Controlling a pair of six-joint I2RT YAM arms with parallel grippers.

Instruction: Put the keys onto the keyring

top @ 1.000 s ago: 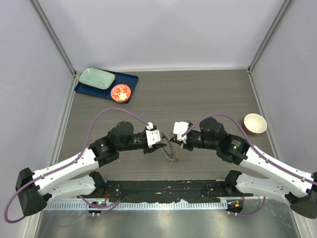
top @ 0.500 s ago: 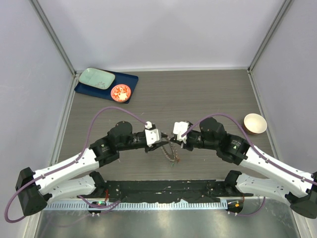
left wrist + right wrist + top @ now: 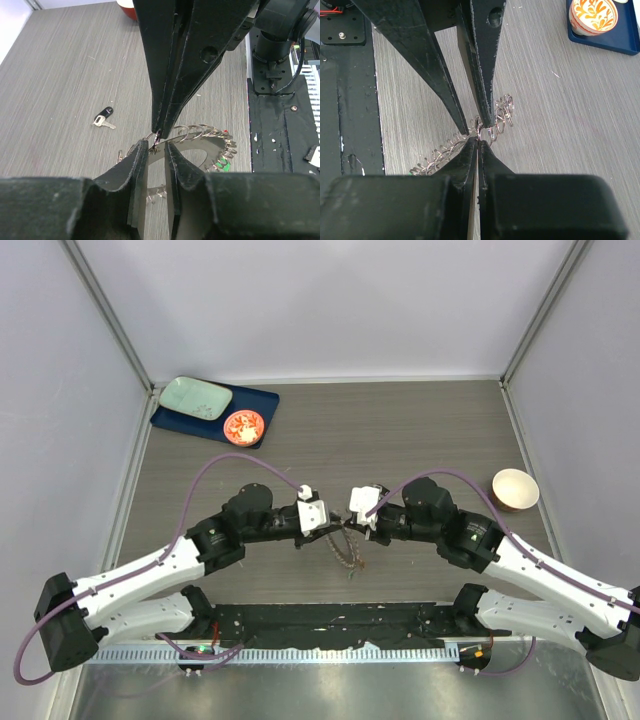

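Observation:
The keyring (image 3: 350,550), a flat metal ring fringed with small wire rings, hangs between both grippers above the table. In the left wrist view my left gripper (image 3: 156,145) is partly open around the keyring's flat band (image 3: 195,150). My right gripper (image 3: 157,132) comes in from above and pinches the rim there. In the right wrist view my right gripper (image 3: 477,141) is shut on a thin wire loop of the keyring (image 3: 497,122), between the left gripper's fingers (image 3: 485,75). A green tag (image 3: 223,165) sits among the fringe. A black-headed key (image 3: 103,117) lies loose on the table.
A beige bowl (image 3: 515,489) stands at the right. A blue tray (image 3: 262,400) at the back left holds a pale green plate (image 3: 195,397) and an orange-red dish (image 3: 243,426). A small loose ring (image 3: 120,155) lies by the keyring.
The left gripper has shifted slightly right toward the right gripper. The keyring still hangs between them.

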